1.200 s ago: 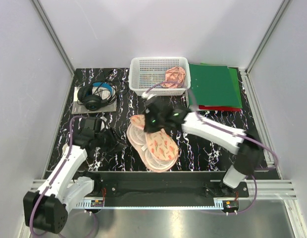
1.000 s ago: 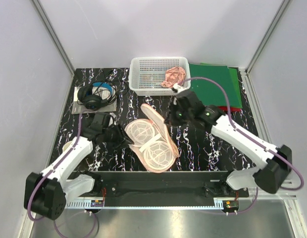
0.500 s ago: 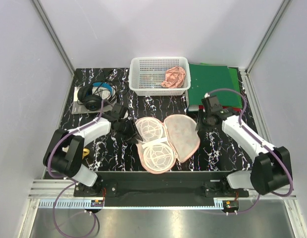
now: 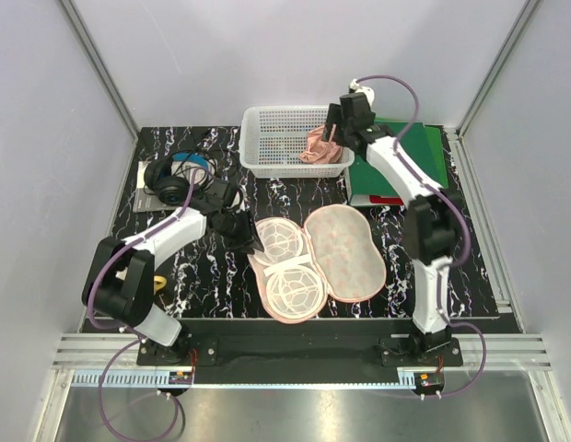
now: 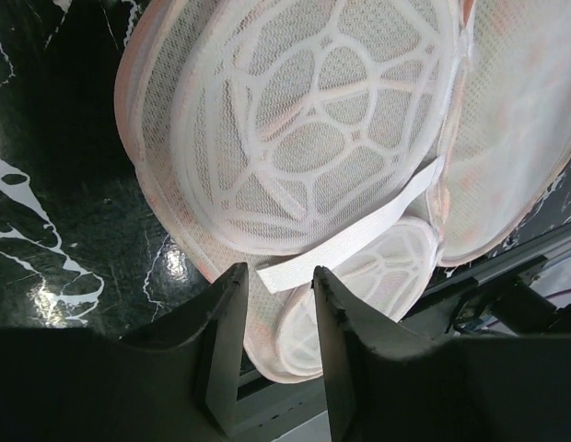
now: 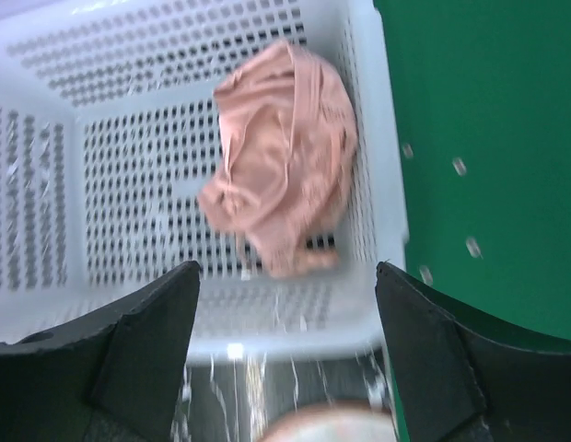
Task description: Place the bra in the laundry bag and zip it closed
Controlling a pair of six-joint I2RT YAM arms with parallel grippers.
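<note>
Top external: nearest, a yellow object (image 4: pixel 159 281) is mostly hidden under the left arm, so I can't tell what it is. The laundry bag (image 4: pixel 345 253) lies open flat on the table (image 4: pixel 424 276), centre front. Its left half shows two white mesh cups (image 4: pixel 293 287) and its right half plain peach lining. The outer side faces down, and the zip edge is too thin to read. The left gripper (image 4: pixel 244 235) sits at the bag's left rim by the far cup.

Left wrist: the left gripper (image 5: pixel 278 274) has its jaws a narrow gap apart. The end of a white strap (image 5: pixel 359 230) shows in the gap, not pinched. I can't tell if it touches the fingers (image 5: pixel 226 341). The near cup is cut off behind them.

Further back left, headphones (image 4: pixel 180 180) lie on a grey pad (image 4: pixel 149 170), partly covering something blue (image 4: pixel 189 158). Back right, green folders (image 4: pixel 405 152) cover all but an edge of a red folder (image 4: pixel 396 200), and the right arm crosses over them. Back centre, the white basket (image 4: pixel 267 115) holds the bra (image 4: pixel 324 145), bunched at its right end, straps not distinguishable. The right gripper (image 4: pixel 336 124) hovers above it.

Right wrist: the right gripper (image 6: pixel 287 272) has its jaws wide apart and holds nothing, with the bra (image 6: pixel 281 166) below between them. The bottom edge is blurred.
</note>
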